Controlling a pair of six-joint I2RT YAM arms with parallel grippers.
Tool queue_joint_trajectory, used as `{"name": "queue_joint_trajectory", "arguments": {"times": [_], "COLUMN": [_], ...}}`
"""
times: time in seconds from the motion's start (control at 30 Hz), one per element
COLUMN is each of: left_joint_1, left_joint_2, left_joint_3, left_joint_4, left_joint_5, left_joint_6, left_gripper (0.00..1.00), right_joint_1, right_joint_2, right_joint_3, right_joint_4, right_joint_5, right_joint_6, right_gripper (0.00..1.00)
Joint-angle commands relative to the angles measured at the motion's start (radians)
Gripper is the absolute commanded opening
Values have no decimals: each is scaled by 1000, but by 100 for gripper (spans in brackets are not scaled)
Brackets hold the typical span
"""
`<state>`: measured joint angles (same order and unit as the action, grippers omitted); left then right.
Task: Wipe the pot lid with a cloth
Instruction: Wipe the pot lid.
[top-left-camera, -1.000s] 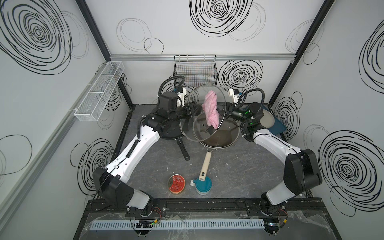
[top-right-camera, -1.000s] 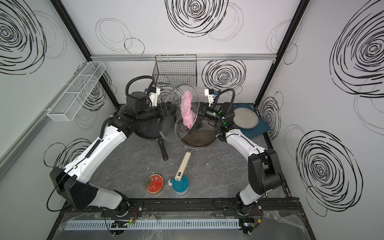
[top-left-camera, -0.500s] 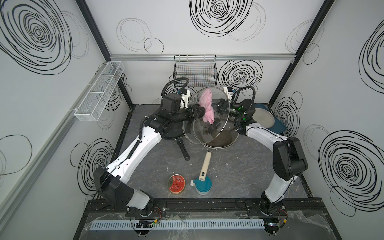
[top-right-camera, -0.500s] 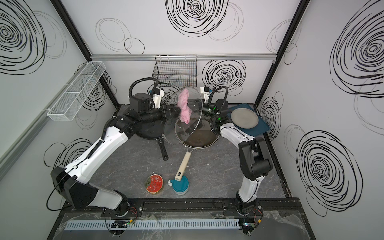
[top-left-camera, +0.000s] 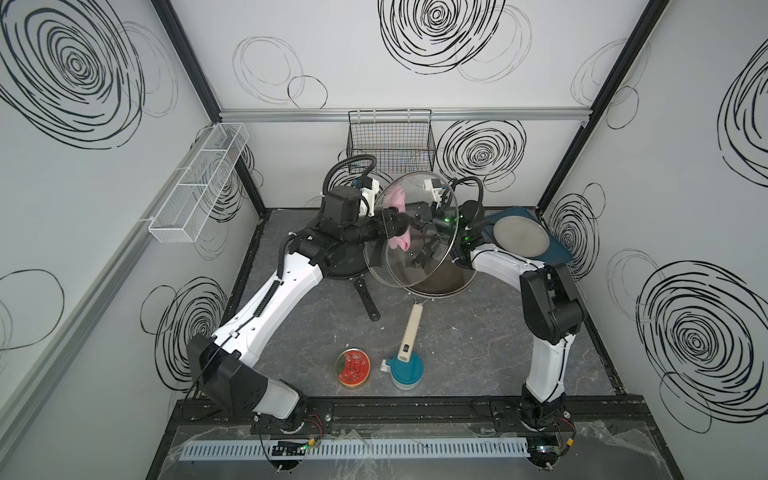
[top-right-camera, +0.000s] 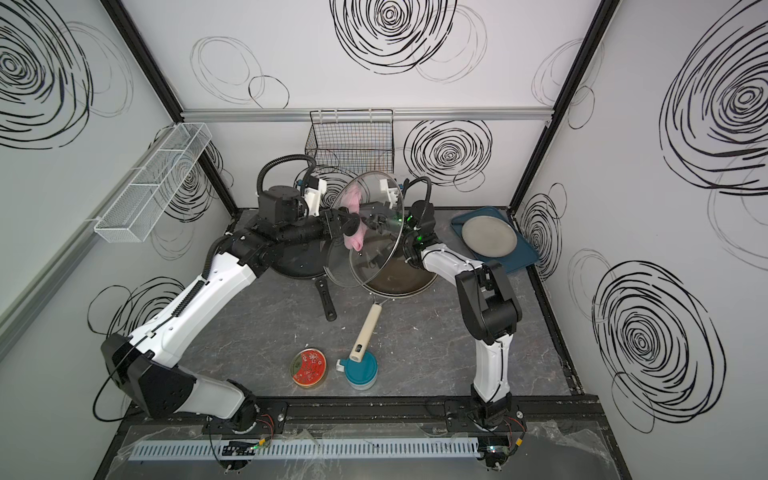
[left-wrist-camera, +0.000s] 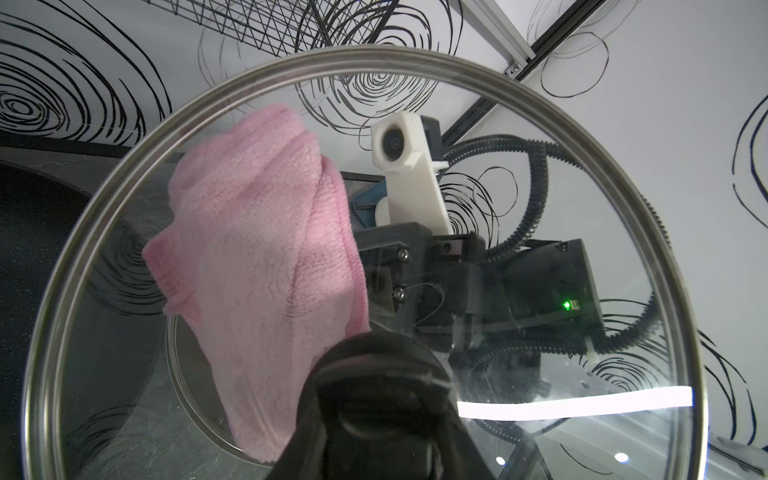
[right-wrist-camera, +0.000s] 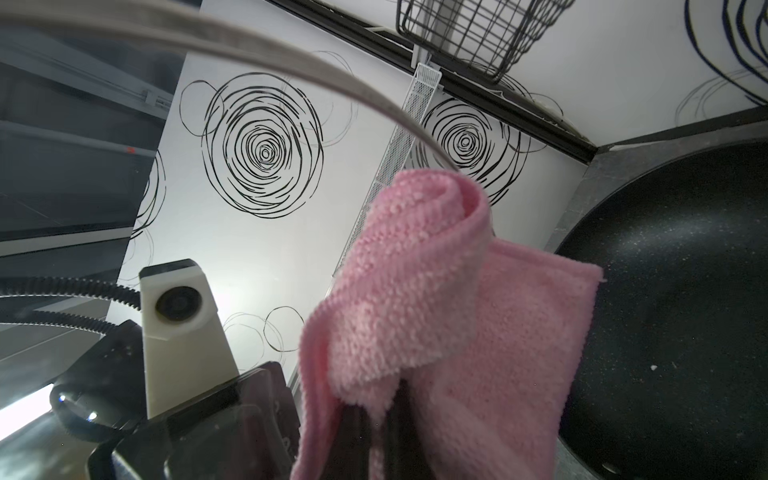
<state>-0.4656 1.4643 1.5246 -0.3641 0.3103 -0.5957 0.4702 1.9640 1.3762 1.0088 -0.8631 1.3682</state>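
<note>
The glass pot lid (top-left-camera: 432, 257) with its steel rim stands tilted on edge above the pans in both top views (top-right-camera: 374, 266). My left gripper (top-left-camera: 400, 224) (left-wrist-camera: 378, 415) is shut on the lid's black knob (left-wrist-camera: 378, 370). On the glass's other side, my right gripper (top-left-camera: 420, 220) (right-wrist-camera: 376, 424) is shut on the pink cloth (top-left-camera: 397, 199) (right-wrist-camera: 415, 291). The cloth (left-wrist-camera: 257, 249) lies bunched against the glass near the lid's rim (right-wrist-camera: 291, 58), beside the knob. In the left wrist view I see it through the glass.
A black frying pan (top-left-camera: 345, 266) lies under my left arm. A brown pan (top-left-camera: 444, 282) with a pale handle (top-left-camera: 409, 328) sits below the lid. A red tin (top-left-camera: 353, 368) and teal cup (top-left-camera: 407, 370) stand near the front. A grey plate (top-left-camera: 519, 239) rests at the right.
The cloth has slid leftward across the lid toward its rim, with my right gripper following. My right arm's elbow has folded inward. The lid has stayed held in about the same place.
</note>
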Motion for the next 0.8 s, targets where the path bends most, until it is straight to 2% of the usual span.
{"name": "queue_joint_trajectory", "arguments": {"times": [0.0, 0.33, 0.77], "left_joint_1": [21, 95, 137], "left_joint_2": [-48, -28, -55], "left_joint_3": [26, 3, -38], "left_joint_4": [252, 312, 299], "left_joint_5": [13, 12, 10], "left_joint_6": [-18, -47, -34], "left_gripper": [0, 0, 0], "right_joint_1": [36, 69, 40], "right_joint_2": [-6, -90, -249], "right_joint_3": [0, -163, -285], "right_joint_4": [107, 183, 127], "right_joint_5": [-7, 22, 33], "right_joint_6": [37, 68, 28], "right_gripper": [0, 0, 0]}}
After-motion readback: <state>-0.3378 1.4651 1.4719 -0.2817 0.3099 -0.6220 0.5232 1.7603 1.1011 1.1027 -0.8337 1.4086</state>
